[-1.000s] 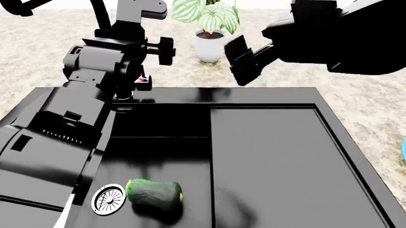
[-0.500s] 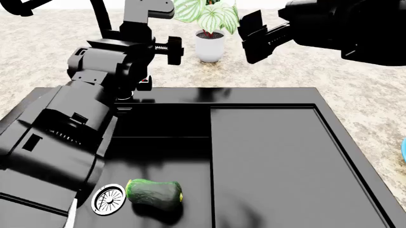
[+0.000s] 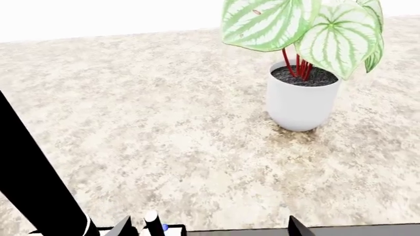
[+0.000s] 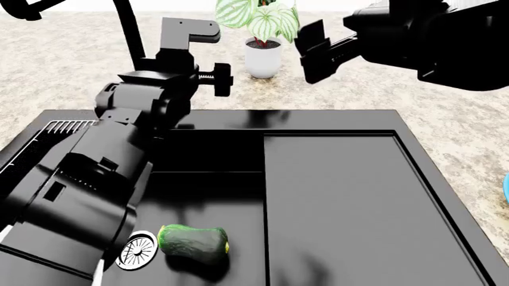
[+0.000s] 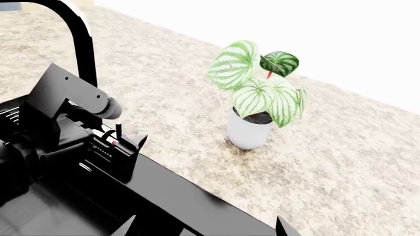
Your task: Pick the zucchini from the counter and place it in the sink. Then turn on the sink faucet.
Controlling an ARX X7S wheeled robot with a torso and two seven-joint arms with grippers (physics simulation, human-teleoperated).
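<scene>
left arm now lower, tool (image 4: 208,80) width unclear, zucchini (image 4: 194,242) far below in sink (image 4: 334,196)

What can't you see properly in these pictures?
- Faucet base and lever: head view, left arm covers them.
- Left gripper: left wrist view, edge cuts off all but the fingertips.
- Sink near end: head view, cut by the bottom edge.
- Zucchini: neither wrist view shows it.
</scene>
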